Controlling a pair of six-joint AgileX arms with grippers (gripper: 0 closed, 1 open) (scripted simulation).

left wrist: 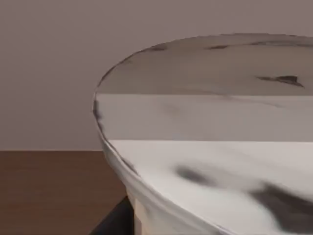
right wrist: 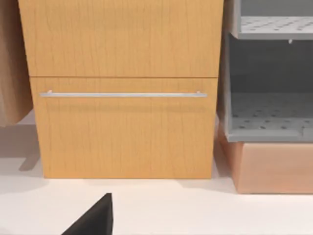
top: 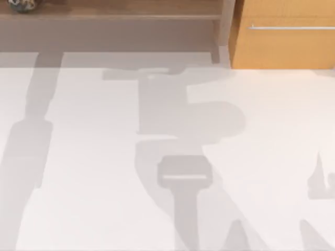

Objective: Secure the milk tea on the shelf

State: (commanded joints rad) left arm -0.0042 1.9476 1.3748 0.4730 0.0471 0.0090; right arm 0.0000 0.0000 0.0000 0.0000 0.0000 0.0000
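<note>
The milk tea's round white lid, smeared with dark marks, sits very close in the left wrist view, with the top of the cup wall just under its rim. Brown wood of the shelf lies beside it. From above, the shelf runs across the top of the view to its grey-brown post. A small dark-and-white round thing stands at the shelf's left end, cut by the picture's edge. A dark piece of my left gripper shows below the lid. One dark finger of my right gripper points towards the cabinet.
An orange-tan cabinet with a silver bar handle stands right of the post, also seen head-on as the cabinet. A grey perforated rack on a tan base stands beside it. Arm shadows cross the white floor.
</note>
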